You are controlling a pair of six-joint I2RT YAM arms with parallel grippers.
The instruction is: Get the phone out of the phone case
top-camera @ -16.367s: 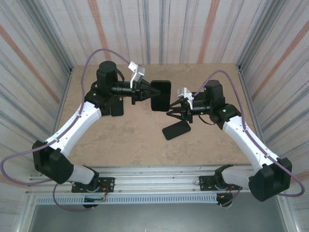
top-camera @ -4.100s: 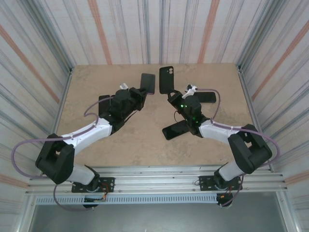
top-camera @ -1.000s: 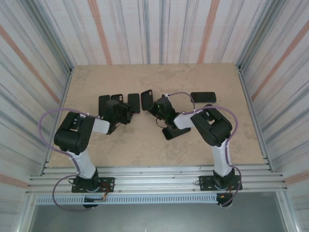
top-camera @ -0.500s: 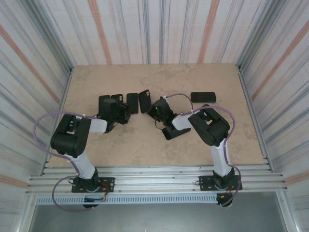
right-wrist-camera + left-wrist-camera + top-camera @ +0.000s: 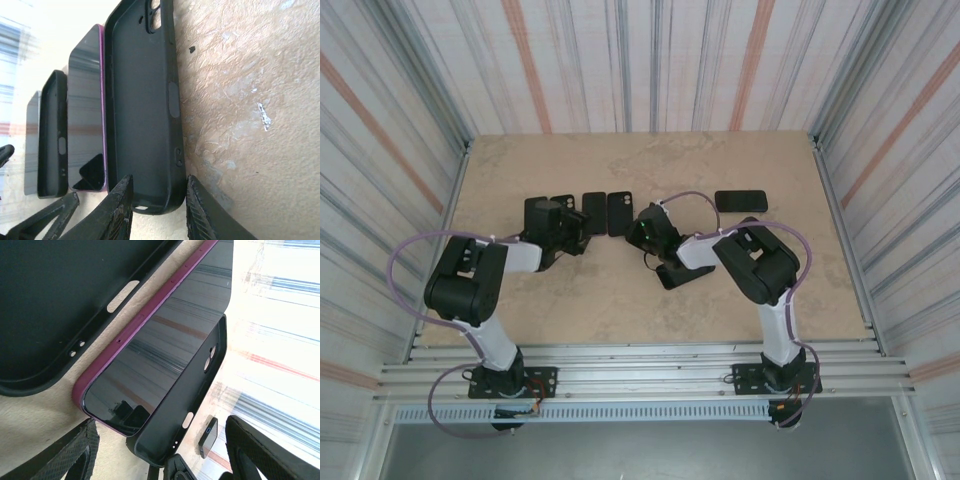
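A phone with a dark screen and purple rim lies flat on the table. Right beside it lies an empty black phone case, hollow side up. My right gripper is open at the case's near end, with one finger over the hollow and one outside the wall. My left gripper is open, its fingers wide on either side of the phone's near end and touching nothing.
Left of the phone, a second black case and another dark phone continue the row. One more phone lies at the back right and another in front of my right arm. Striped walls enclose the table.
The black case has gone from tilted in my right gripper to flat beside the phone, and that gripper's jaws have opened. My left gripper has moved down and opened.
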